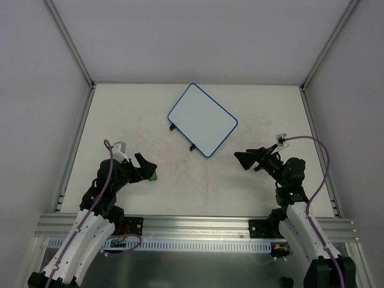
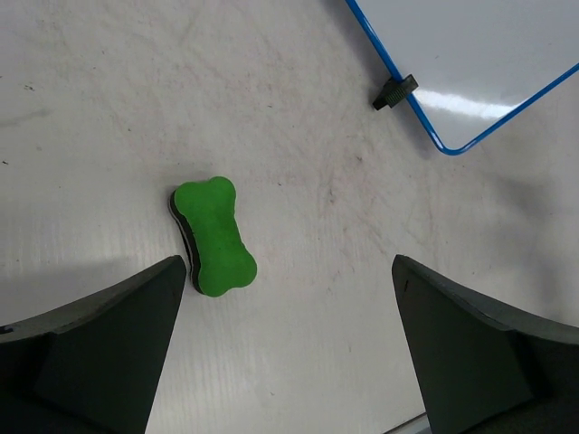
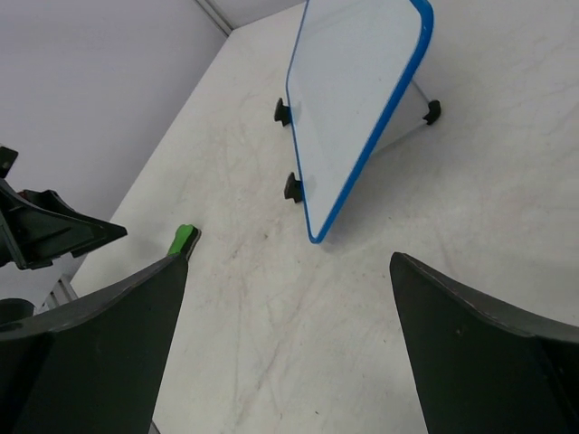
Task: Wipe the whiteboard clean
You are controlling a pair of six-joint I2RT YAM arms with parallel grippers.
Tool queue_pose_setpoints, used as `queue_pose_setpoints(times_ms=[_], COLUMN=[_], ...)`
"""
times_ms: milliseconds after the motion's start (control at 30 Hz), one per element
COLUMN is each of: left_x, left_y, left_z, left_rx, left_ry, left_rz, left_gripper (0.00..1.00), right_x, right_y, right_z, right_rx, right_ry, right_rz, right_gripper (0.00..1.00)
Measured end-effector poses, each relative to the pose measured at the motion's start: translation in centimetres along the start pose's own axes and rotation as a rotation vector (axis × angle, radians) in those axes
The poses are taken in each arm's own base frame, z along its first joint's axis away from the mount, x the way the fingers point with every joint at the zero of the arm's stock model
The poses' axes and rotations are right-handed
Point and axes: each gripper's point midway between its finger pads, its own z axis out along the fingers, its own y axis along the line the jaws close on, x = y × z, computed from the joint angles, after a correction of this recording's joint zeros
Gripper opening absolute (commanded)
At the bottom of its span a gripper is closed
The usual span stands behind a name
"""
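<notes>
Whiteboard (image 1: 202, 119) far-center, green eraser (image 2: 213, 237) under L gripper (image 2: 288, 262), R gripper (image 3: 288, 258) nearby, both spread wide, empty.

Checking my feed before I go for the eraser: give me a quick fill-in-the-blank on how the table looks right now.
1. The green bone-shaped eraser block lies flat on the white table, closest to the ___ arm's jaws.
2. The jaws of both arms stand ___, with nothing held between them.
3. The white rectangular whiteboard has a thin ___ rim with rounded corners.

Missing words: left; open; blue.
</notes>
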Motion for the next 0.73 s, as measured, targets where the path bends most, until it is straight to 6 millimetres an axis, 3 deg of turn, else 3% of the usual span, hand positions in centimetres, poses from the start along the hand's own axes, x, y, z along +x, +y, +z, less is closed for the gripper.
queue_pose_setpoints(times_ms=[267,433,733], left_x=[-0.1,0.9,0.9], left_y=[0.6,1.2,1.3], left_z=[0.7,1.2,1.6], left_rx=[-0.013,-0.017,-0.013], left_ry=[-0.012,-0.004,-0.011], left_rz=[0.034,0.034,0.035], left_gripper=[0.99,0.99,0.99], right_x=[4.8,5.2,6.0], right_y=[-3.3,-3.8,-4.4], right_z=[-2.4,-2.7,-2.7], right_rx=[0.135,0.162,0.183], right_ry=[0.043,0.046,0.079], right_rz=[0.036,0.041,0.06], right_gripper=[0.99,0.99,0.99])
